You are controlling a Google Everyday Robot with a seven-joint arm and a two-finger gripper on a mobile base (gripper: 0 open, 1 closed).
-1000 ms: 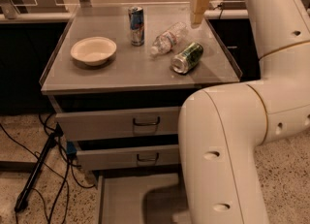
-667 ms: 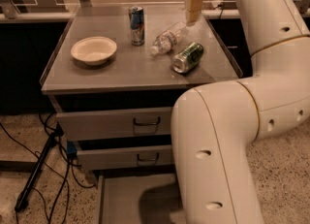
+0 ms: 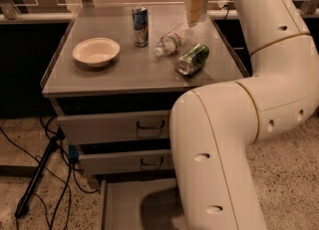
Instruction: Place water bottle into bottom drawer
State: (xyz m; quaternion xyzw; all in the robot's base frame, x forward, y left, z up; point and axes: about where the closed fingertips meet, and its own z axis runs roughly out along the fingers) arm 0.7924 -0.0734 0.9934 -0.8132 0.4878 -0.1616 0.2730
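The hand hangs at one o'clock of the bottle, which lies on the desk. How far open it is I cannot tell. The bottom drawer stands open.

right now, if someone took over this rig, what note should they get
Gripper: hangs over the back of the cabinet top, just behind the water bottle, not on it.
Water bottle: lying on its side on the cabinet top, between the blue-silver can and the green can.
Bottom drawer: open, partly hidden by the arm.
Done: drawer open.
Left: grasp the bottle, put it in the drawer.
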